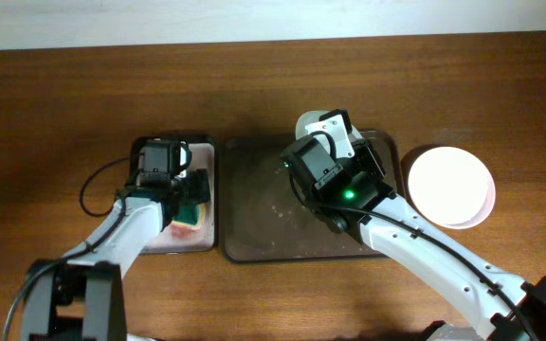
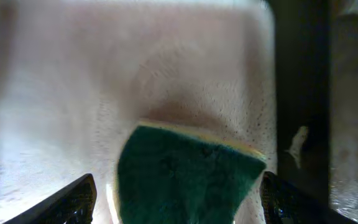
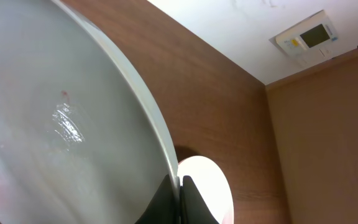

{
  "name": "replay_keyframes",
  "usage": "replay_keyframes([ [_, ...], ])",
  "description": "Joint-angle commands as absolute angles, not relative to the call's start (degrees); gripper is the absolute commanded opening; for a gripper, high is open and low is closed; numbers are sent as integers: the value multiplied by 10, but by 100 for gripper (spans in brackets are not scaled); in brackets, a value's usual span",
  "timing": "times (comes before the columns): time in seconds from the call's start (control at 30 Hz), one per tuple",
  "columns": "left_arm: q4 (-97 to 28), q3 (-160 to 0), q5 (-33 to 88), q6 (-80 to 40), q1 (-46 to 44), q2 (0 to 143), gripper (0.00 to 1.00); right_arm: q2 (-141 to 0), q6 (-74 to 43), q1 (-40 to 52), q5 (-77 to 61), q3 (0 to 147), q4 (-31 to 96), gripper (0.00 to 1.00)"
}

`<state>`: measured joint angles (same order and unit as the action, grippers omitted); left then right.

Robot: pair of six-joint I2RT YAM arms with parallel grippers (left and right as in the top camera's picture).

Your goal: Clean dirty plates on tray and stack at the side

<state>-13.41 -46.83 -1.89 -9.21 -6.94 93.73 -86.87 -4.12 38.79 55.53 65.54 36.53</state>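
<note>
My right gripper [image 1: 326, 142] is shut on the rim of a white plate [image 1: 311, 123] and holds it tilted on edge above the dark brown tray [image 1: 254, 208]. In the right wrist view the fingers [image 3: 179, 190] pinch the rim, and the plate's inside [image 3: 55, 124] looks wet, with faint reddish marks low on the left. My left gripper [image 1: 186, 189] is over the small pale tray, its fingers [image 2: 179, 208] open on either side of a green sponge [image 2: 185, 171]. A stack of white plates [image 1: 448, 185] sits on the table right of the brown tray and also shows in the right wrist view [image 3: 207, 183].
The small black-rimmed tray with a pale pinkish inside [image 1: 173, 242] lies just left of the brown tray, and its dark rim [image 2: 300, 93] shows in the left wrist view. The sponge [image 1: 197, 194] lies in it. Wooden table all around.
</note>
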Motion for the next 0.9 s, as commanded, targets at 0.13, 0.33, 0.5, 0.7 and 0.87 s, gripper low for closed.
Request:
replay_keyframes([
  [0.13, -107, -478, 2, -91, -67, 994, 55, -855, -49, 390, 570, 667, 362, 4],
  [0.33, -95, -479, 0, -91, -67, 993, 2, -855, -49, 390, 570, 667, 364, 4],
  [0.5, -99, -481, 0, -91, -67, 990, 0, -855, -49, 390, 571, 667, 364, 4],
  [0.7, -136, -498, 0, -91, -67, 943, 72, -855, -49, 390, 575, 667, 364, 4],
  [0.87, -180, -499, 1, -91, -67, 888, 77, -852, -49, 389, 622, 667, 354, 4],
])
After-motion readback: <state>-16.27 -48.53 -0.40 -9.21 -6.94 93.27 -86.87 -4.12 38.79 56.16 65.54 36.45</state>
